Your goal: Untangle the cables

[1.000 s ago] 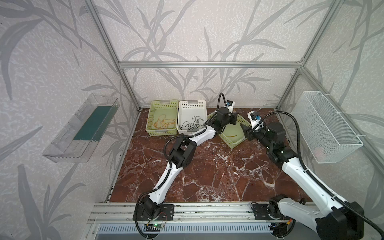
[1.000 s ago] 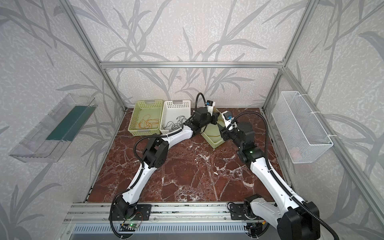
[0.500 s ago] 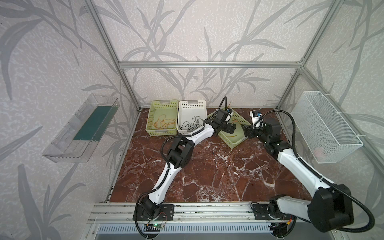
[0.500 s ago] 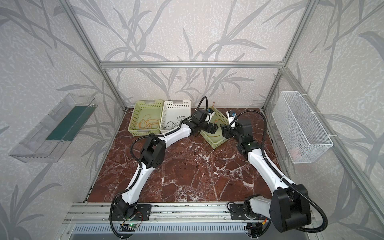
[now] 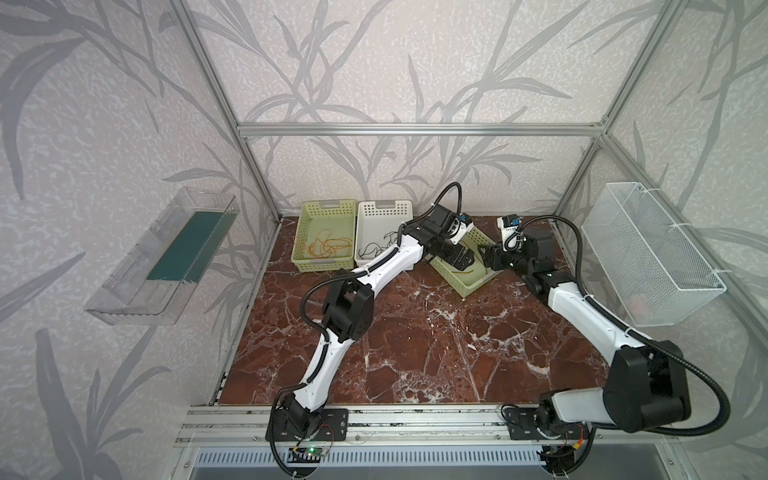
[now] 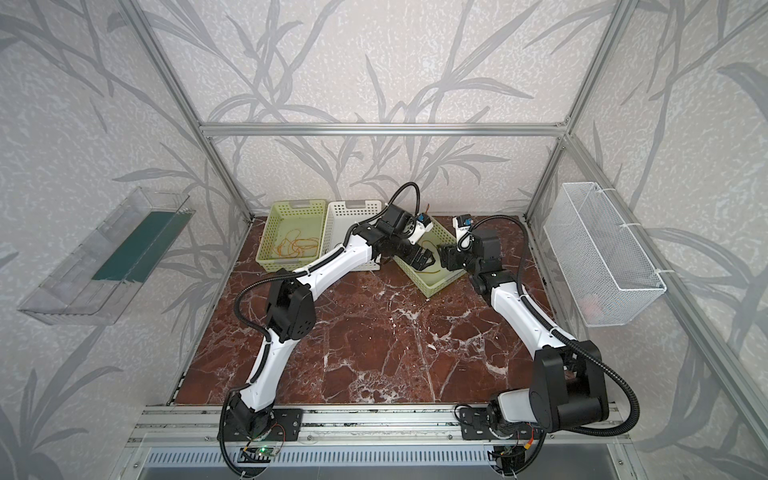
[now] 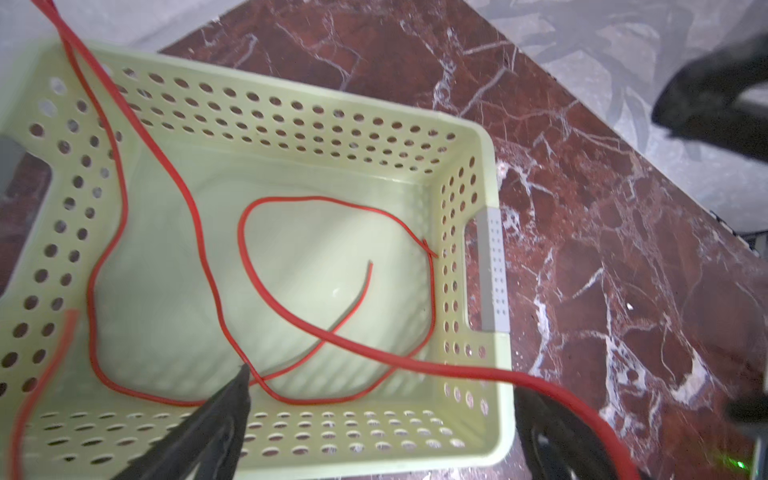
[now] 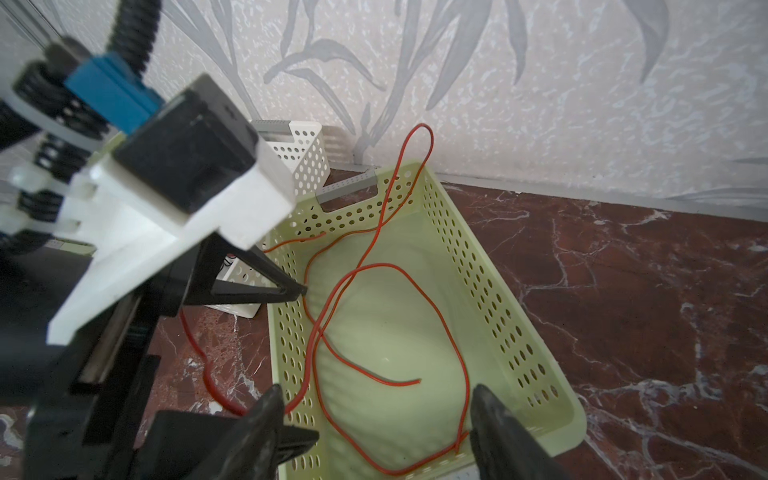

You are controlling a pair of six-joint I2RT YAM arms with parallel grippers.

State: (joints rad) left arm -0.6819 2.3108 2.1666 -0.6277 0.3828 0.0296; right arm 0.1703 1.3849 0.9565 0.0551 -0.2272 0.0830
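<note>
Clear wall tray (image 5: 137,299) w/ green pad (image 5: 187,245) left; wire basket (image 5: 648,249) right wall.

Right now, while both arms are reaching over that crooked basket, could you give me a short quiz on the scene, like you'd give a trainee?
1. True or false: the left gripper is shut on the red cable.
2. What colour are the cables in the white basket? A orange, B black, C blue.
3. Fill in: the askew basket that holds the red cable is pale ____.

Key: 1 false, its jaws stand wide open; 2 B; 3 green.
</note>
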